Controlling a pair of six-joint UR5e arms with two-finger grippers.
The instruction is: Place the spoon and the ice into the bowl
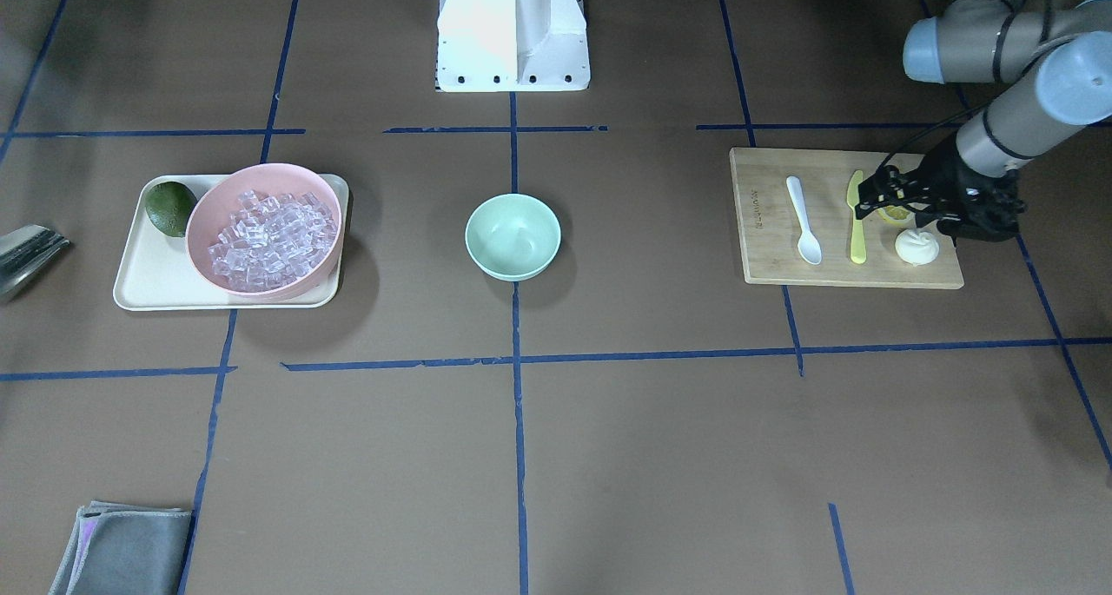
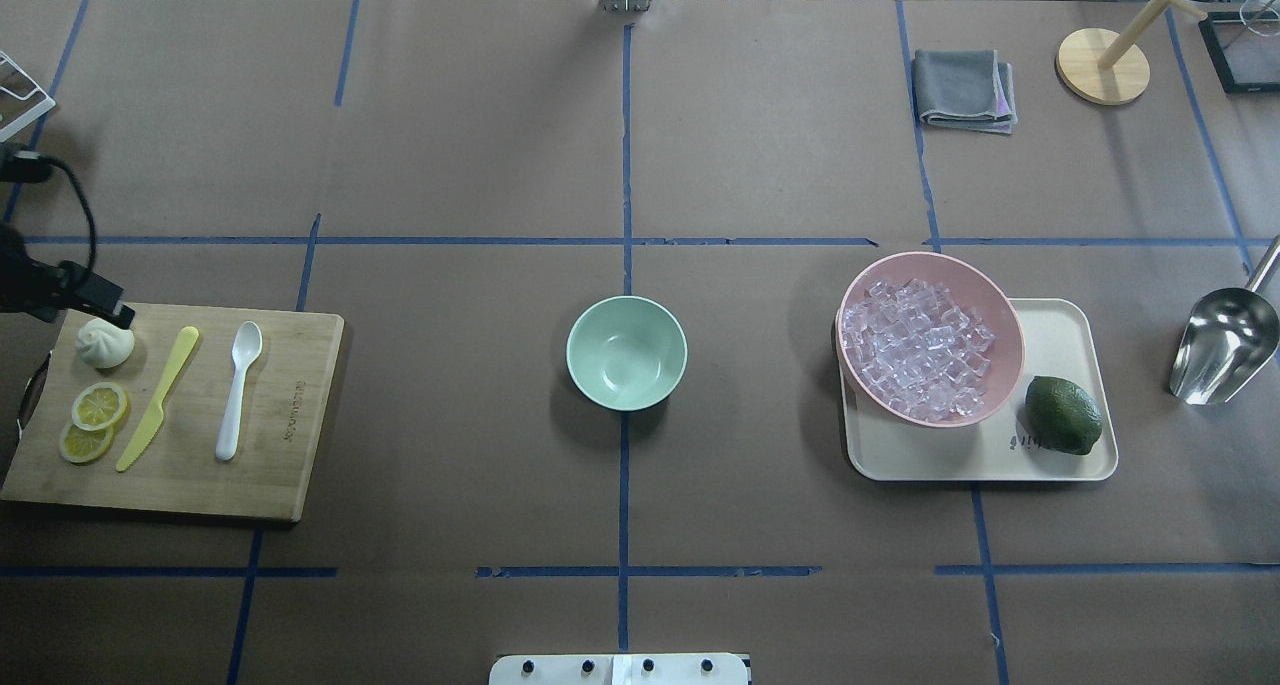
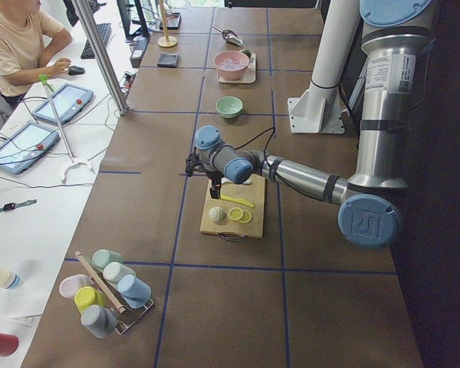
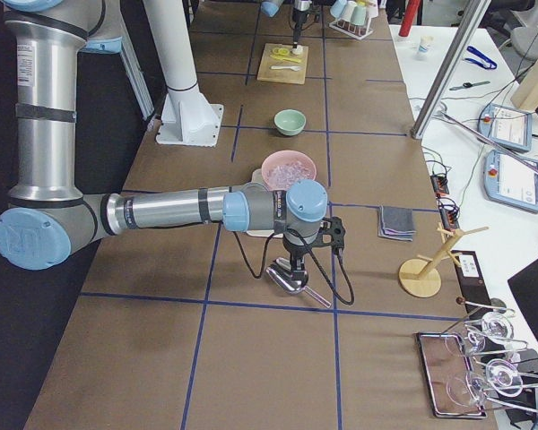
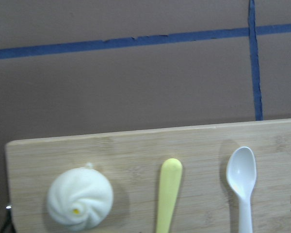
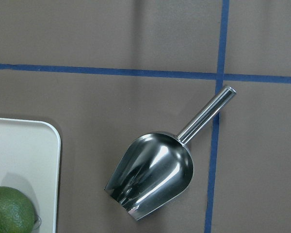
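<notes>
The white spoon (image 1: 804,221) lies on a wooden cutting board (image 1: 764,247), beside a yellow-green knife (image 1: 857,217); it also shows in the left wrist view (image 5: 241,179). The ice (image 2: 917,348) is heaped in a pink bowl (image 2: 940,260). The mint-green bowl (image 2: 627,352) stands empty at the table's centre. My left gripper (image 1: 871,200) hovers over the board's outer end near the knife, open and empty. My right gripper (image 4: 293,262) hangs above a metal scoop (image 6: 153,174); it is open.
A white bun (image 2: 105,343) and lemon slices (image 2: 98,405) lie on the board. The pink bowl and an avocado (image 2: 1063,415) sit on a cream tray (image 2: 1060,335). A grey cloth (image 2: 962,87) and a wooden stand (image 2: 1103,65) are at the far right.
</notes>
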